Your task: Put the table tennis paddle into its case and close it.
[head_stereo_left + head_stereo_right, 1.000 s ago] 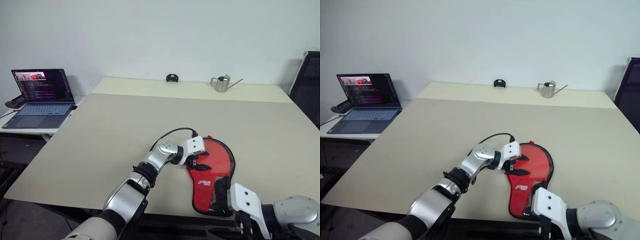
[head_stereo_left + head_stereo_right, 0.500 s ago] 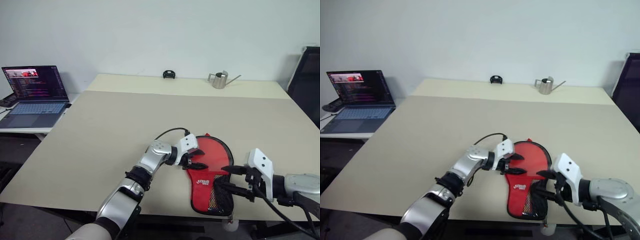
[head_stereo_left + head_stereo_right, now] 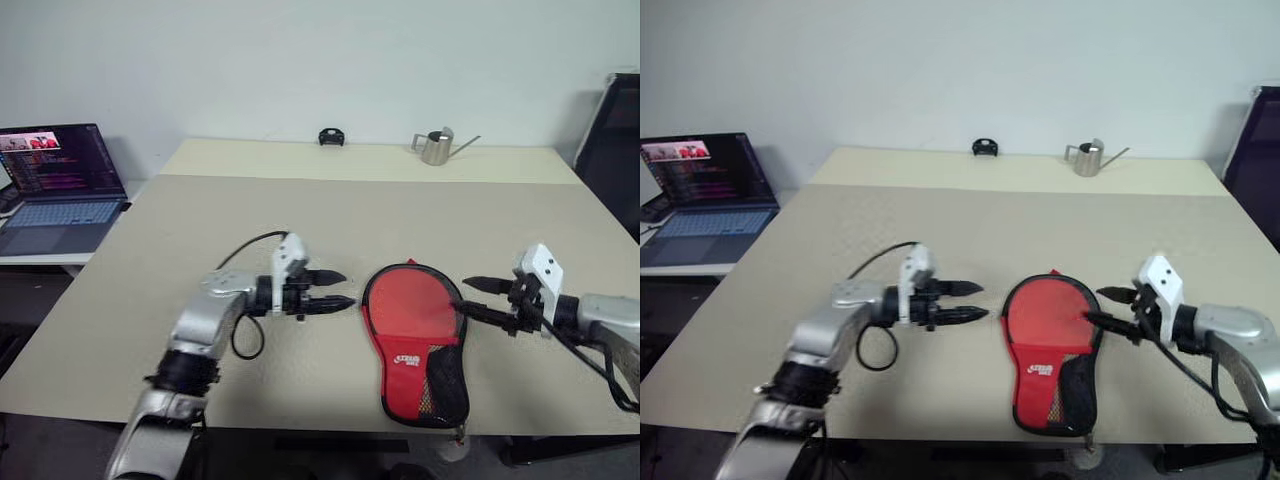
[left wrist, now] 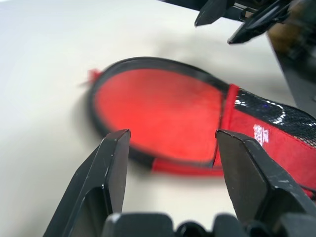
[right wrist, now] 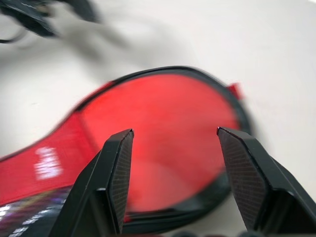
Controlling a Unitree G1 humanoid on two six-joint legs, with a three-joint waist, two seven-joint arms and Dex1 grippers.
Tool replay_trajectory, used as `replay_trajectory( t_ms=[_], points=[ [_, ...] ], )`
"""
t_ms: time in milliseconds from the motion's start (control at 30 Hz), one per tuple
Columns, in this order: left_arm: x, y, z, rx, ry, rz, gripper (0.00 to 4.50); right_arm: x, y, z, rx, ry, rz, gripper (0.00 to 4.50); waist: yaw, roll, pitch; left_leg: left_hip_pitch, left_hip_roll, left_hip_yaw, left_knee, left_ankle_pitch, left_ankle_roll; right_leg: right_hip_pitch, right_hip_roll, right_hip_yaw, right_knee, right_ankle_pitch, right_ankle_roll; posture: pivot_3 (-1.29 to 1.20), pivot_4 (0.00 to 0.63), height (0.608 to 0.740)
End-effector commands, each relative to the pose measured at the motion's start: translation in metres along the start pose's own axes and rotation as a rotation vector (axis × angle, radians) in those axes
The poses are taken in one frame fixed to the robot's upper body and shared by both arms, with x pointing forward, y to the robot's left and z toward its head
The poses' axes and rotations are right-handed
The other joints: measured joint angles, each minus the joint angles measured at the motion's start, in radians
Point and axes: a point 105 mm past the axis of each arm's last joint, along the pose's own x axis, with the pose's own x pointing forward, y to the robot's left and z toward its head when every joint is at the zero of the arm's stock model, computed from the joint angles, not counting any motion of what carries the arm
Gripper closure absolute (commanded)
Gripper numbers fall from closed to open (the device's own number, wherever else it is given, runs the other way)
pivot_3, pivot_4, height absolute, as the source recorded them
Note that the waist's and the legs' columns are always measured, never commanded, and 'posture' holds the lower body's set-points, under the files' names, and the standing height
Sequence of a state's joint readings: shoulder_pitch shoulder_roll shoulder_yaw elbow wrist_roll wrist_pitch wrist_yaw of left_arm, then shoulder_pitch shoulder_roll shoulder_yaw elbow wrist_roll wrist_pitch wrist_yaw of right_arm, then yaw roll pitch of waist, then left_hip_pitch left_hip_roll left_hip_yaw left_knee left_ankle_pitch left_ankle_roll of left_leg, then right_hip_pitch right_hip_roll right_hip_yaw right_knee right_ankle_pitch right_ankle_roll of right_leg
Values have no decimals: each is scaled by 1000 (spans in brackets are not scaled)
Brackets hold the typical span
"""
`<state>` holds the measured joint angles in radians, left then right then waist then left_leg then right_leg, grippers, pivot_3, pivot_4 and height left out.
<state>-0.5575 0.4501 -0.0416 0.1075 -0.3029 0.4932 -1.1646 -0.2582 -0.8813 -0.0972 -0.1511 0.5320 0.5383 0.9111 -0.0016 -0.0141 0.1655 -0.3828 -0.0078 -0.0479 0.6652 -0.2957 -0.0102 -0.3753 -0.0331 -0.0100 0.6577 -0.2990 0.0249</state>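
The case (image 3: 410, 320) lies flat on the table, red face up, round end away from me, logo and black mesh pocket at the near end by the table's front edge. The paddle is hidden. My left gripper (image 3: 348, 288) hovers just left of the case, pointing at its round end, open and empty. On the case's right side my right gripper (image 3: 465, 296) is also open and empty, its fingertips close to the black rim. The left wrist view has the case (image 4: 168, 118) beyond the open fingers, with the right gripper (image 4: 237, 19) behind it. The right wrist view looks onto the red face (image 5: 163, 133).
An open laptop (image 3: 60, 190) sits on a low side table at the left. A small metal watering can (image 3: 437, 147) and a small black object (image 3: 331, 137) stand at the table's far edge. A dark chair (image 3: 615, 150) is at the right.
My left gripper has lifted off the case's red face and drawn away to the left. The right arm has come up and forward to the case's right side. The camera has tilted.
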Motion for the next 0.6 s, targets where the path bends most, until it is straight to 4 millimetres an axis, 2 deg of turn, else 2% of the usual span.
replay_trajectory(
  t_ms=[33, 267, 333, 433, 600],
  points=[
    [-12, -5, 18, 30, -77, 82, 1495, 4, -19, 4, -27, -28, -16, 1558, 4, 0, 0, 0, 0, 0, 0, 0, 0, 0, 0, 0, 1, 0, 0, 0, 150, 740],
    [-13, -16, 15, 30, -83, 189, 1495, 3, -70, -7, -15, 0, -108, 1558, 3, 1, 1, 0, -1, 1, 1, 1, -1, 0, -2, 0, 2, 0, 0, 0, 150, 740],
    [-19, -19, 13, 36, -76, 187, 1495, 5, -79, -7, -25, 5, -142, 1558, 1, 1, 1, 1, -1, 1, 1, 2, -4, 0, -2, 0, 2, 0, 0, 0, 150, 740],
    [-27, -16, 7, 34, -50, 210, 1495, 11, -85, -6, -33, -6, -163, 1558, -2, 1, 1, 1, -1, 1, 0, 3, -5, -1, -2, 0, 3, 0, -1, 0, 150, 740],
    [-18, -11, 3, 24, -39, 227, 1495, 16, -86, -12, -5, 1, -146, 1558, 0, 1, 1, 1, -1, 2, 1, 3, -6, 0, -2, 1, 4, 0, -1, 0, 150, 740]
  ],
)
